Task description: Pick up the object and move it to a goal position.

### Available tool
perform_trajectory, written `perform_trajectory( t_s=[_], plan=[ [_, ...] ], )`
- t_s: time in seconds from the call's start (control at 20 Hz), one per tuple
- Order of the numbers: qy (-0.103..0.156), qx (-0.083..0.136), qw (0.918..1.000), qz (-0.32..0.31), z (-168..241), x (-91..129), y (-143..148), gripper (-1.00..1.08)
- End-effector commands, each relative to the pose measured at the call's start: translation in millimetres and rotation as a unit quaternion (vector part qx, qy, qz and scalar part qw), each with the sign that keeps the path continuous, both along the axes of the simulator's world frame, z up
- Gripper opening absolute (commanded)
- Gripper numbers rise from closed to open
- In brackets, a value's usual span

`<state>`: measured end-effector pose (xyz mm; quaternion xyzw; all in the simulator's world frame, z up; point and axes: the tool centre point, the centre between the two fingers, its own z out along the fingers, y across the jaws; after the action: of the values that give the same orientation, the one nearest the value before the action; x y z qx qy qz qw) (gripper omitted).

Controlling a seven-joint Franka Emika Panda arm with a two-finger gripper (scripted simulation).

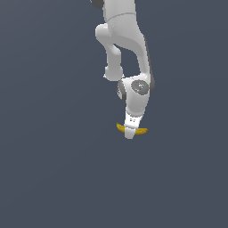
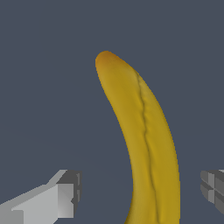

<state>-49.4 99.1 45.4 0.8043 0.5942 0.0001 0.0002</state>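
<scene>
Fingers of the gripper (image 2: 140, 194) stood apart, one on each side of the banana (image 2: 146, 144), with a clear gap showing between each pad and the peel in the wrist view; nothing was clamped yet. The banana lay flat on the plain dark surface (image 1: 53, 169), its curved body passing between the jaws, and in the exterior view its two ends poked out either side of the gripper (image 1: 129, 133). It looked light and fairly stiff, with a smooth rounded peel that could roll or slip under a pinch; a ridge ran along its length. The thick middle, where the pads already faced it, seemed the soundest place to grip, across the narrow width and not the tapered ends. Around it, no other thing showed, so lifting and carrying appeared unobstructed. No goal marker was visible.
</scene>
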Motion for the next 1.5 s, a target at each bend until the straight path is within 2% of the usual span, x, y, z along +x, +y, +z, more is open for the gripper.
perform_trajectory(
  t_s=[0.0,0.35,0.4,1.05,1.45],
  plan=[
    [0.000,0.000,1.0000,0.001,-13,-1,0,1.00],
    [0.000,0.000,1.0000,0.001,-27,0,0,1.00],
    [0.000,0.000,1.0000,0.001,-27,0,0,-1.00],
    [-0.001,0.000,1.0000,0.001,-25,2,-4,-1.00],
    [-0.001,0.000,1.0000,0.001,-20,8,-42,-1.00]
  ],
)
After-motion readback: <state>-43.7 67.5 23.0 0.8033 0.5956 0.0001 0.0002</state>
